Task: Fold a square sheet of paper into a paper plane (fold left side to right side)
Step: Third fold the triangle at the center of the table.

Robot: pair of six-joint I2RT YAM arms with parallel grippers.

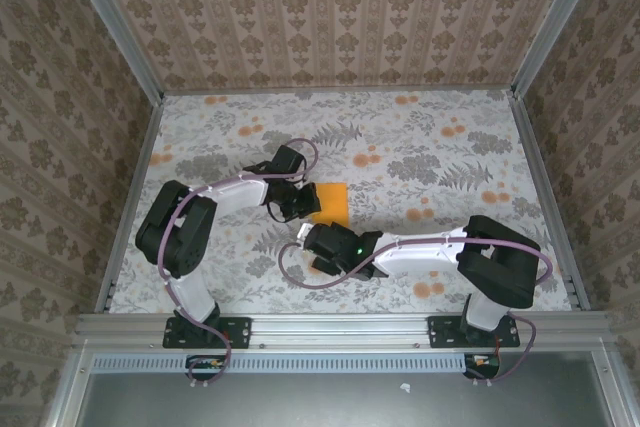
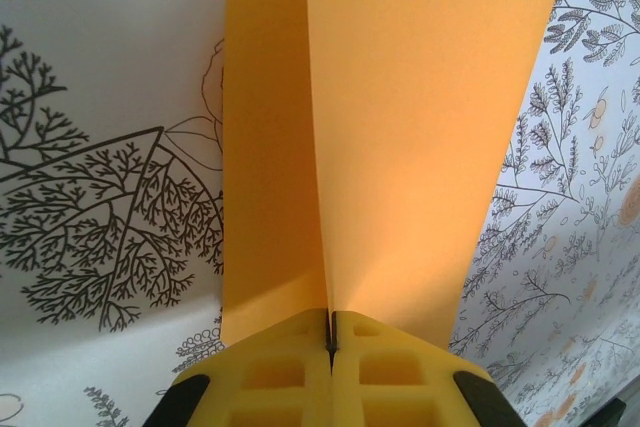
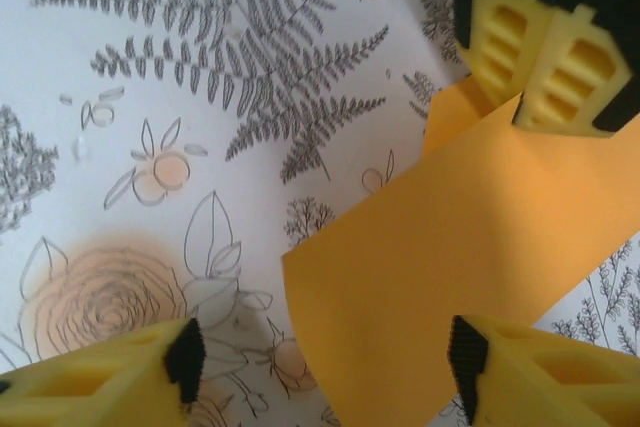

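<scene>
- Pinching one edge of the sheet of paper (image 2: 400,147), the left gripper (image 2: 331,342) has its yellow pads pressed together, with only the thin orange layer between them.
- From the pinch a straight free edge runs away up the sheet, and one side stands lifted off the surface.
- The sheet lies on the floral cloth (image 1: 450,147) near the middle of the table, just beside both wrists in the top view.
- The right gripper (image 3: 320,377) hovers over the sheet's opposite corner, its fingers well apart and holding nothing.
- Orange paper shows in the gap between them; whether they touch it cannot be told.
</scene>
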